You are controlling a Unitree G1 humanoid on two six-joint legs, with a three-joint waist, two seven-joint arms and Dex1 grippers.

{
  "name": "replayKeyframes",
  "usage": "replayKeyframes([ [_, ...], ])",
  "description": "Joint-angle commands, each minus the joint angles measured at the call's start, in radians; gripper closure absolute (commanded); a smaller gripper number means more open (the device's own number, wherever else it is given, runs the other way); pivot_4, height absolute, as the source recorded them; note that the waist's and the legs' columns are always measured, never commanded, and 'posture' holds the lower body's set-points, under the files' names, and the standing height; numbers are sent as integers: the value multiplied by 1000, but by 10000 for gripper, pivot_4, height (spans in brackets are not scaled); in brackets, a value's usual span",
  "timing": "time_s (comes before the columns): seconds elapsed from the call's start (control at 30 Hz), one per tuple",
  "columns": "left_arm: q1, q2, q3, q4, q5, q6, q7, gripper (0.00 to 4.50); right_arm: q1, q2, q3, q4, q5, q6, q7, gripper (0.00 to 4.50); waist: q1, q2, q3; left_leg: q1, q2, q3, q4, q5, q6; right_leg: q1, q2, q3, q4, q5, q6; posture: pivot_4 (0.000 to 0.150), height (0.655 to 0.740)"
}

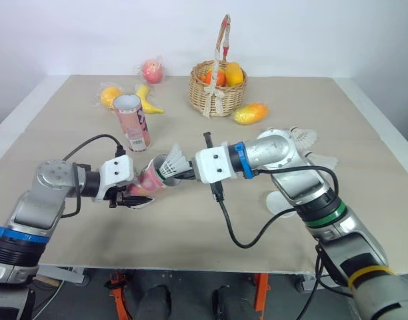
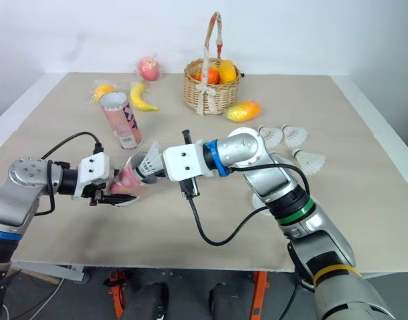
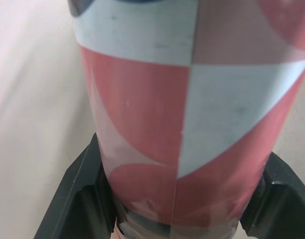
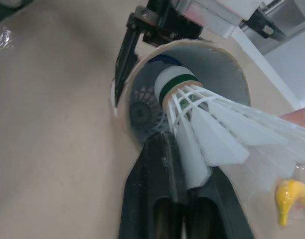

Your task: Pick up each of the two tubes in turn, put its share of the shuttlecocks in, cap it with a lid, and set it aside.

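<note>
Over table (image 1: 124,240) centre — left hand (image 1: 132,197) clamps tilted tube (image 1: 149,179) | right hand (image 4: 185,172) pinches shuttlecock (image 4: 212,129), cork-first at tube mouth.

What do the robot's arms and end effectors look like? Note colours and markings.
Both arms are silver-grey with white wrist blocks and black cables. The left arm has a blue band; the right arm blue, green and yellow bands. Left end effector and right end effector: black fingers.
</note>
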Motion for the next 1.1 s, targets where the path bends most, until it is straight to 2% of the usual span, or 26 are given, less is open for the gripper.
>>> replayKeyframes([
  [0.03,23,-13,-61,-2,-11,13,-22,18038,-5,-7,-67,-73,104,80,45,27316,0,0,0,0,0,0,0,0,0,0,0,0,0,0,0,1500,7400],
  [0.13,24,-13,-63,-4,-14,15,-22,18038,29,-48,-127,-148,205,181,82,13358,1,0,0,0,-1,0,0,0,0,0,-2,0,0,0,-1,1500,7400],
  [0.3,23,-16,-68,-6,-16,14,-25,18038,98,-119,-209,-193,275,277,67,13358,-1,0,0,-1,-5,-1,0,0,0,1,-6,-2,0,0,-1,1500,7400],
  [0.4,22,-19,-71,-5,-15,11,-26,18038,192,-154,-351,-197,339,373,-23,13358,3,-1,0,-1,-5,-3,0,0,0,2,-6,-3,0,-1,-1,1500,7400],
  [0.53,31,-16,-73,-8,-15,7,-27,18038,358,-194,-475,-172,210,457,-294,13358,0,-1,0,-1,-7,-2,-1,-1,1,2,-10,-3,0,-2,0,1500,7400],
  [0.6,34,-14,-74,-7,-15,4,-29,18038,447,-204,-557,-216,201,520,-386,13358,2,-1,-1,-1,-8,-2,-1,-1,1,2,-11,-3,0,-2,0,1500,7400],
  [0.77,30,-16,-84,9,-14,-10,-38,18038,618,-208,-754,-409,321,698,-464,13358,-1,3,-2,-2,-11,-1,-1,-2,3,2,-11,-1,0,-3,2,1500,7400],
  [0.9,10,-25,-99,32,-10,-26,-48,18038,745,-253,-773,-488,332,746,-464,13358,0,2,-3,0,-11,-3,-1,-2,3,4,-11,-2,0,-7,9,1500,7400],
  [1.1,-6,-33,-109,51,-3,-38,-49,18038,753,-244,-733,-451,316,767,-536,13358,-1,2,-3,1,-11,0,1,-2,4,5,-12,1,-1,-5,11,1500,7400],
])
